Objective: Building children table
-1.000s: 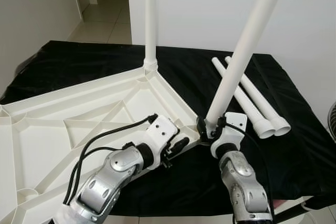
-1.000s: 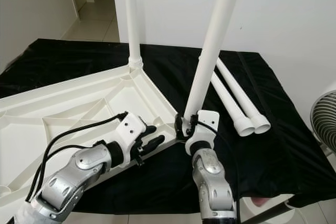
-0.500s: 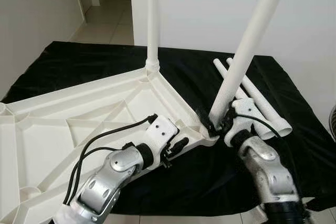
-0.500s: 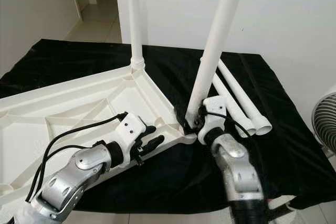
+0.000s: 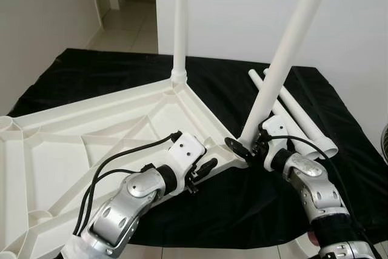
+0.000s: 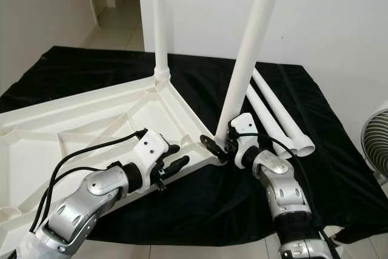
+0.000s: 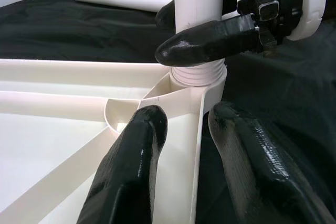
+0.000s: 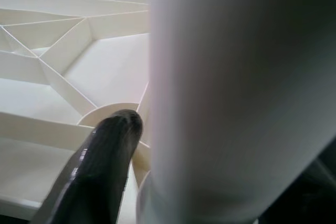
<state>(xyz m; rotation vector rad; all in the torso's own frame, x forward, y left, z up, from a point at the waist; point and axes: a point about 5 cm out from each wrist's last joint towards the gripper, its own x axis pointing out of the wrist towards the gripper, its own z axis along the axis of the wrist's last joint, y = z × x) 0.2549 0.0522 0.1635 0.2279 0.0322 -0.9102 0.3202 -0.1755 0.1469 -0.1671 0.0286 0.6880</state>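
Threading time at centre frame: right tool (image 5: 245, 147) sits open around the upright leg (image 5: 276, 77), while left tool (image 7: 184, 145), fingers narrowly parted, stays by the tabletop (image 5: 91, 144) rim.

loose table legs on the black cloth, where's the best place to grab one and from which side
Take the nearer loose leg at mid-shaft, coming from above with the pincer fingers across its width. It lies flat on the black cloth beside its twin, so the round top is free; their touching sides are not.
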